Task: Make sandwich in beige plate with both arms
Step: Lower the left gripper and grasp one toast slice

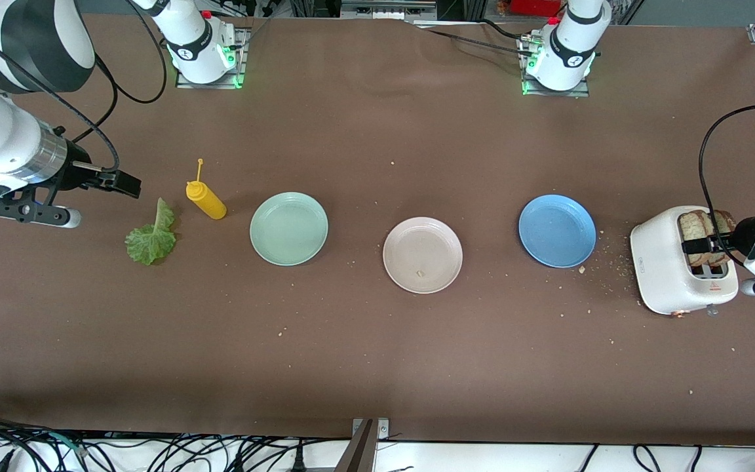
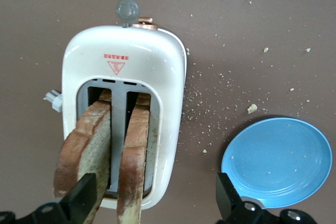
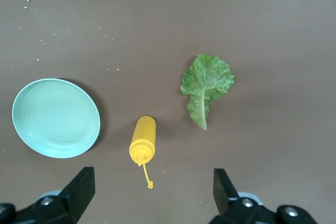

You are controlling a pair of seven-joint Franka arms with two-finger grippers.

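Two brown toast slices (image 1: 697, 226) stand upright in the white toaster (image 1: 662, 269) at the left arm's end of the table. In the left wrist view both slices (image 2: 86, 140) poke out of the toaster's (image 2: 123, 61) slots. My left gripper (image 1: 712, 249) is open over the toaster; one slice (image 2: 135, 150) lies between its jaws (image 2: 156, 200), which hold nothing. The beige plate (image 1: 410, 242) sits mid-table with only a crumb on it. The lettuce leaf (image 1: 152, 237) lies flat toward the right arm's end. My right gripper (image 1: 122, 185) is open and empty above the table beside the leaf (image 3: 206, 85).
A yellow squeeze bottle (image 1: 206, 199) lies between the lettuce and a mint-green plate (image 1: 288, 228); both show in the right wrist view (image 3: 143, 140) (image 3: 55, 118). A blue plate (image 1: 557, 230) sits between the beige plate and the toaster. Crumbs are scattered around the toaster.
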